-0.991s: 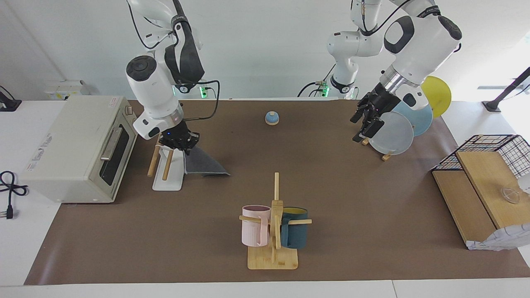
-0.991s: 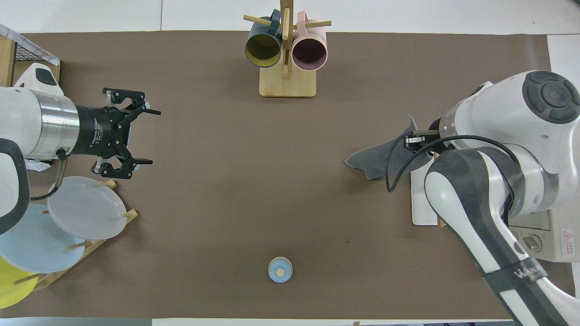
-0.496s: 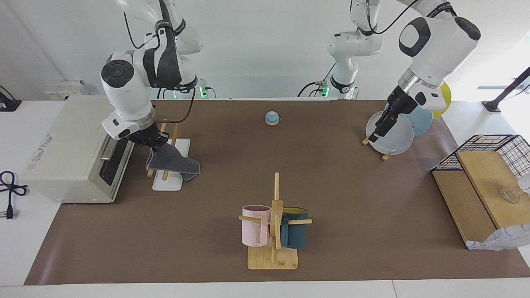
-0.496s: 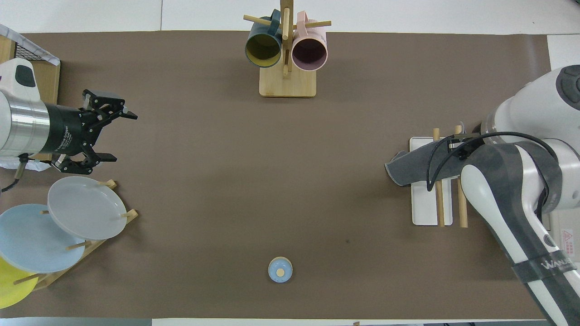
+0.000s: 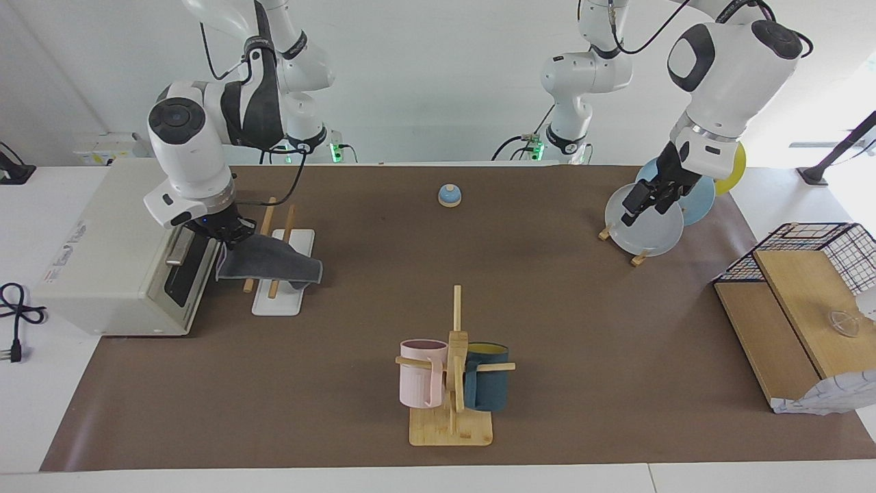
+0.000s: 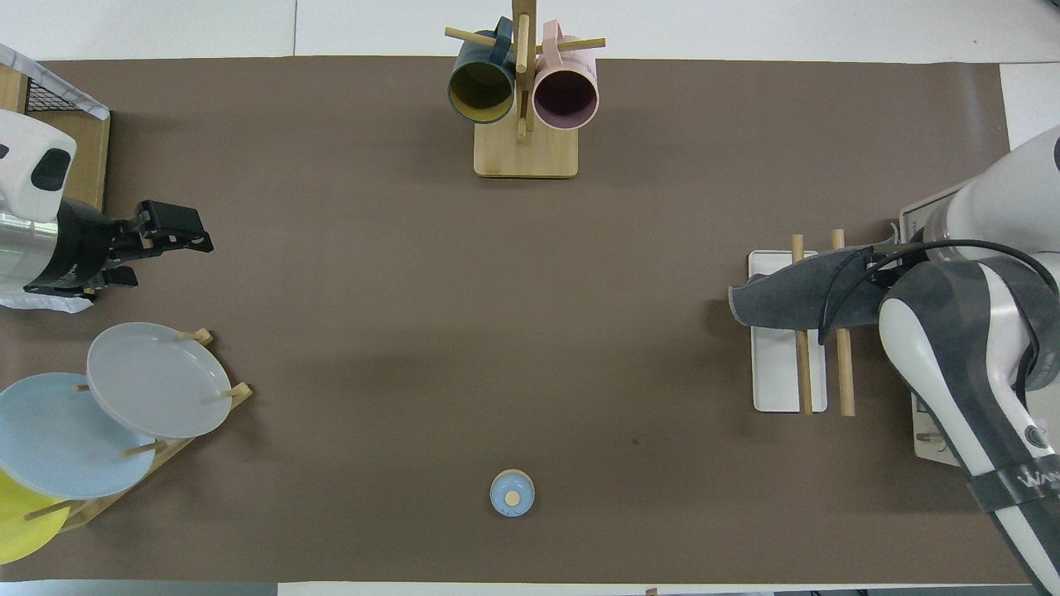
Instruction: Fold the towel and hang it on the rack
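Note:
The towel (image 5: 274, 263) shows its dark grey face and lies draped across the two wooden rods of the rack (image 5: 277, 305), at the right arm's end of the table. My right gripper (image 5: 231, 234) is shut on the towel's end beside the toaster oven, just off the rack. In the overhead view the towel (image 6: 795, 294) crosses both rods of the rack (image 6: 778, 381), and the right arm hides the gripper. My left gripper (image 5: 633, 204) is open and empty, raised over the plate stand; it also shows in the overhead view (image 6: 157, 248).
A toaster oven (image 5: 116, 246) stands right beside the rack. A bamboo mug stand (image 5: 452, 383) with two mugs is farthest from the robots, mid-table. A plate stand with plates (image 5: 647, 222), a small blue bell (image 5: 449, 196) and a wire basket on wooden boards (image 5: 794, 274) are also here.
My right gripper has carried the towel from beside the rack up and across both rods, toward the oven. My left gripper has drawn back toward the left arm's end.

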`<state>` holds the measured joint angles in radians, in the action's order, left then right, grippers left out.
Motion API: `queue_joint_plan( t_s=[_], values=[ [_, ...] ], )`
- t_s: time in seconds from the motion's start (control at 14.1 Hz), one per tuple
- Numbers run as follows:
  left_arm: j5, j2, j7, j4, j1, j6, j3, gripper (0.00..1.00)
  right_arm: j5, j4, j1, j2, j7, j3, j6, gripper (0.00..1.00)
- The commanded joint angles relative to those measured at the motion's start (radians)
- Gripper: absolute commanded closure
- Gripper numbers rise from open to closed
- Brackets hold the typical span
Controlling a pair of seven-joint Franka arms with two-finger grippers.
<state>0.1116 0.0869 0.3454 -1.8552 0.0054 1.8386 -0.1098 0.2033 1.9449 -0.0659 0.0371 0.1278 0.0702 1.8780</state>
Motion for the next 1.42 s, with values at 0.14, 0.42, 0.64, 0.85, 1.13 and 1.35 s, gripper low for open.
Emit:
queue_joint_plan(
  t_s=[0.14, 0.42, 0.64, 0.85, 1.13, 1.35],
  values=[
    [-0.101, -0.044, -0.213, 0.134, 0.010, -0.198, -0.005, 0.00, 0.021, 0.023, 0.032, -0.022, -0.010, -0.012, -0.017, 1.00],
    [-0.104, -0.056, -0.287, 0.189, 0.008, -0.347, -0.004, 0.00, 0.018, 0.023, 0.029, -0.022, -0.010, -0.013, -0.017, 1.00],
    [-0.093, -0.033, -0.293, 0.136, 0.008, -0.343, 0.001, 0.00, 0.011, 0.019, 0.041, -0.022, -0.013, -0.013, -0.019, 0.76],
    [-0.087, -0.030, -0.283, 0.114, -0.002, -0.286, 0.002, 0.00, 0.011, 0.011, 0.041, -0.022, -0.025, -0.013, -0.019, 0.00],
    [-0.090, -0.084, -0.287, 0.191, -0.039, -0.294, 0.036, 0.00, 0.002, -0.067, 0.029, -0.036, -0.036, -0.021, -0.098, 0.00],
    [-0.098, -0.084, -0.292, 0.202, -0.036, -0.295, 0.038, 0.00, -0.034, -0.150, 0.029, -0.029, -0.046, -0.026, -0.183, 0.00]
  ],
)
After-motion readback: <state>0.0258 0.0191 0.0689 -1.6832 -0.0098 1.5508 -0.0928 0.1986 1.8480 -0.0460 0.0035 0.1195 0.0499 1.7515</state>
